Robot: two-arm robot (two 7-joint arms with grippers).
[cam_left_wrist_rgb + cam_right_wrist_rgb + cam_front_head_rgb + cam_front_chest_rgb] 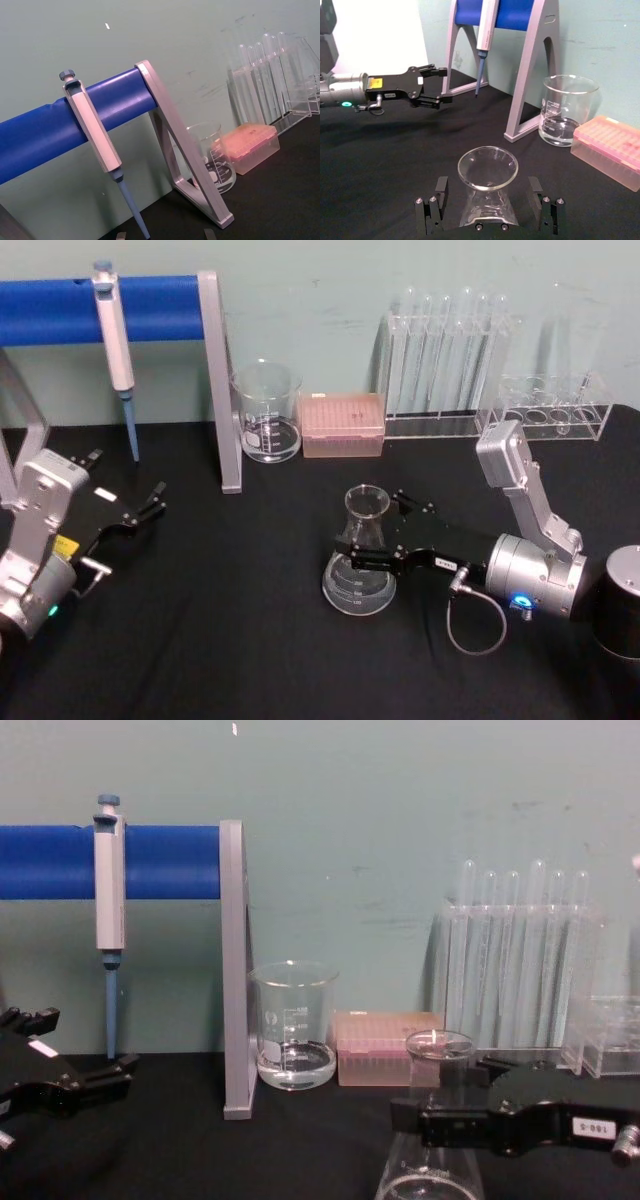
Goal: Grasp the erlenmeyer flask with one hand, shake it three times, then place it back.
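Currently one erlenmeyer flask [361, 565] stands upright on the black table [230, 640], near centre and somewhat to the right. One beaker [267, 412], one pink tip box [342, 424] and two clear racks, the left rack [445, 365] holding tall test tubes, line the far edge along the wall. One pipette [115, 340] hangs from the blue bar of the stand [215, 380] at far left. The right gripper [380, 538], labelled "180-5" in the chest view, reaches in from the right with a jaw on each side of the flask's neck and shoulder; the right wrist view shows the jaws set wide, a gap showing on either side of the glass. The left gripper [140, 512] rests at the left, well apart from the flask, fingers spread. Open black surface lies between the two grippers and along the near edge. A dark cylinder [618, 612] sits at the right edge. The flask is clear glass with a wide base, narrow neck, flared round rim and faint white markings.
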